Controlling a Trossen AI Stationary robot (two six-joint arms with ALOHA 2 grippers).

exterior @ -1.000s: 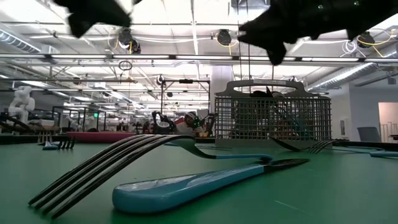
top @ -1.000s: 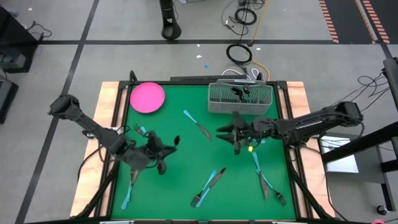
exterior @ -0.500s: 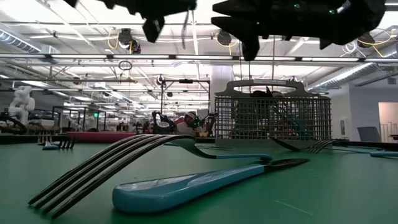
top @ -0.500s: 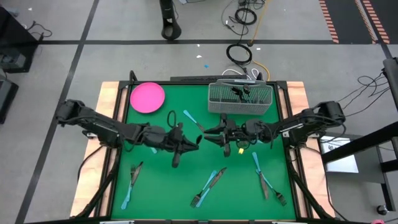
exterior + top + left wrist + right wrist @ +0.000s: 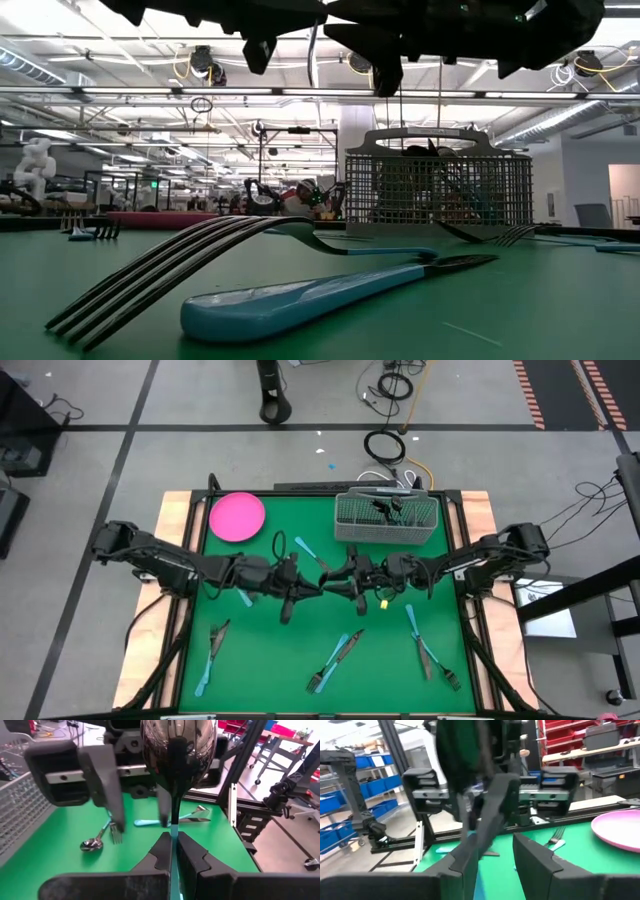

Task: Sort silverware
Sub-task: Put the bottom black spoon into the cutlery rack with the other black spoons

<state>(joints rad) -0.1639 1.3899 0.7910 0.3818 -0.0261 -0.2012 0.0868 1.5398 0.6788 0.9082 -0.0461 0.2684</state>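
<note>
- Left fingers (image 5: 170, 851) are clamping shut on the thin handle of a spoon (image 5: 178, 750), its bowl pointing straight ahead toward the right fingers (image 5: 345, 573).
- Right fingers are standing partly open, gripping nothing, directly facing the spoon above mid-surface (image 5: 300, 645).
- Spoon's long axis is running arm-to-arm; a handover looks likely.
- Remaining silverware (image 5: 336, 657) is lying scattered across the surface.

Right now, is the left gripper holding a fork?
No: in the left wrist view the left gripper is shut on the thin blue handle of a spoon, whose round shiny bowl fills the top of the picture.
</note>
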